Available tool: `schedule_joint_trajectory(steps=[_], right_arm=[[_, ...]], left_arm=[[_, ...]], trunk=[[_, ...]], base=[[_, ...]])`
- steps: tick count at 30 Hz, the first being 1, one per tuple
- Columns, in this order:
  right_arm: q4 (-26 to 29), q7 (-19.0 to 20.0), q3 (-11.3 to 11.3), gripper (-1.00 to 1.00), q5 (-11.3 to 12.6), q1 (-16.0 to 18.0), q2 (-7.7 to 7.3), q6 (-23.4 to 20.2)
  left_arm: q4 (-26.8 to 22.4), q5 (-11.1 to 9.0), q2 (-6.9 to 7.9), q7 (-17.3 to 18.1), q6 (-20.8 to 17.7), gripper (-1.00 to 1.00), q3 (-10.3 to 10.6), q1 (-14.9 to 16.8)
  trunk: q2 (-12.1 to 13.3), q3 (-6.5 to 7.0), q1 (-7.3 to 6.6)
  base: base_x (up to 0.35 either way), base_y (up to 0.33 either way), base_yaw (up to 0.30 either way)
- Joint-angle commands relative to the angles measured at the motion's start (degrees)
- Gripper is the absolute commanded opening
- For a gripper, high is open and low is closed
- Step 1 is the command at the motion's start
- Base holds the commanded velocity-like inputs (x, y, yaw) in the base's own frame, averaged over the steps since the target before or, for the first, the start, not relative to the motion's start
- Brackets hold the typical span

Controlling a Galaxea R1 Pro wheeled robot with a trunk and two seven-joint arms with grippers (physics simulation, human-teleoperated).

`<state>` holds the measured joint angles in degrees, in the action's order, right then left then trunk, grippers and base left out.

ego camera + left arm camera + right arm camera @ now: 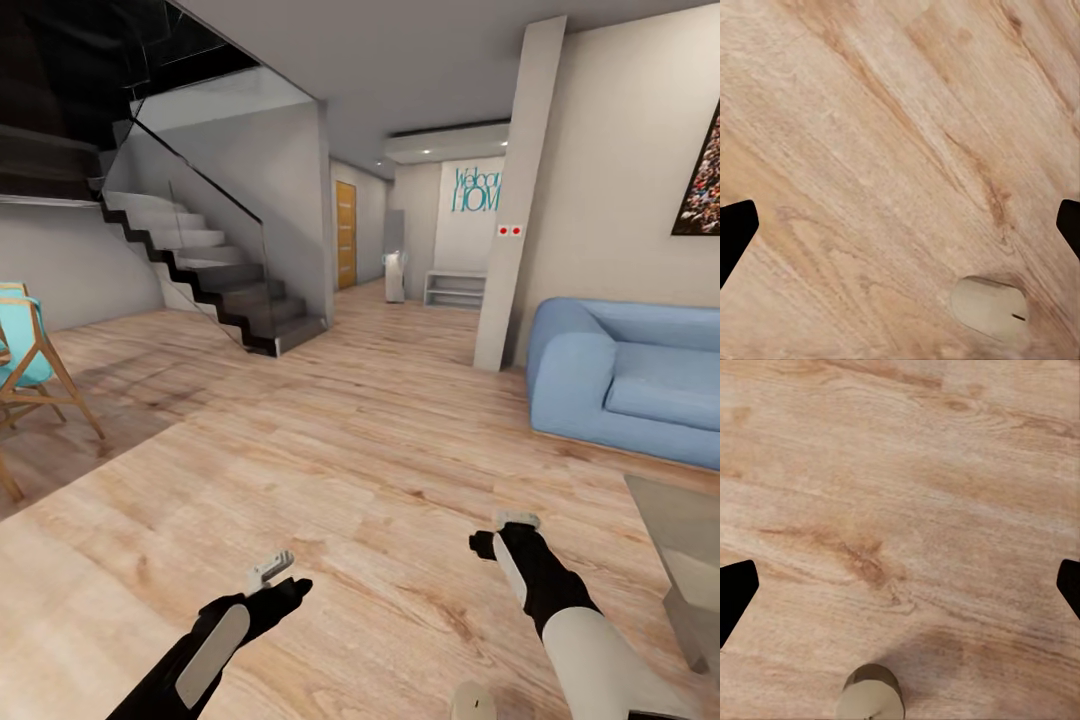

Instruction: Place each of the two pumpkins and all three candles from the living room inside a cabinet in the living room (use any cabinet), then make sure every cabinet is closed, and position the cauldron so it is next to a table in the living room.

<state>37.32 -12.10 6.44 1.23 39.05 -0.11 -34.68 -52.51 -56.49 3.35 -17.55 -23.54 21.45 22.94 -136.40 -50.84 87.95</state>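
A tan candle (472,702) stands on the wood floor at the head view's bottom edge, between my two arms. The left wrist view has a beige candle stub (990,307) on the planks, and the right wrist view has one (870,695) standing upright. My left gripper (272,570) hovers open over bare floor, its fingertips (735,229) wide apart. The right gripper (517,520) is also open, with nothing between its fingertips (736,589). A corner of the glossy grey table (680,530) reaches in at the right. Pumpkins, cabinet and cauldron are out of view.
A blue sofa (625,380) stands against the right wall beyond the table. A wooden chair with a teal seat (30,370) is at the left edge. Stairs (215,270) rise at the back left, beside a hallway with a white pillar (515,200). Wood floor (330,440) stretches ahead.
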Motion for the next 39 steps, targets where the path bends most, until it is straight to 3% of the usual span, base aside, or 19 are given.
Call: schedule_joint_trajectory(steps=[1, 4, 12, 18, 39], right_arm=[[0.21, 0.06, -0.04, 1.00, 0.10, 0.01, 0.07, -0.28], [0.08, 2.30, 0.00, 1.00, 0.01, -0.02, 0.21, -0.42], [-0.77, 3.66, 0.44, 1.00, 0.24, 1.20, -0.59, -1.32], [-1.01, 5.40, 0.36, 1.00, 0.24, 1.81, -1.11, -5.12], [-6.76, 5.84, 0.13, 1.00, -0.45, 2.46, -0.72, -6.37]], left_arm=[[-0.26, -0.68, 0.15, -0.55, -0.51, 1.00, -0.04, 0.05], [-2.09, -1.16, 0.54, -0.19, -4.44, 1.00, -3.10, -0.05], [-3.73, -0.93, 0.65, 0.14, -7.82, 1.00, -4.70, -0.15], [-3.45, -0.75, 0.28, -0.50, -7.85, 1.00, -5.07, -0.16], [-2.32, -0.54, -0.22, -0.83, -3.07, 1.00, -4.81, -0.09]], trunk=[[-0.03, -0.06, -0.01], [-1.23, -0.60, 0.65], [-4.44, -2.04, 2.41], [-6.84, -3.12, 3.72], [-7.12, -7.77, 4.26]], base=[[0.007, -0.001, 0.000], [0.003, 0.000, 0.000], [0.000, 0.000, 0.000], [0.000, 0.000, 0.000], [0.000, 0.000, 0.000]])
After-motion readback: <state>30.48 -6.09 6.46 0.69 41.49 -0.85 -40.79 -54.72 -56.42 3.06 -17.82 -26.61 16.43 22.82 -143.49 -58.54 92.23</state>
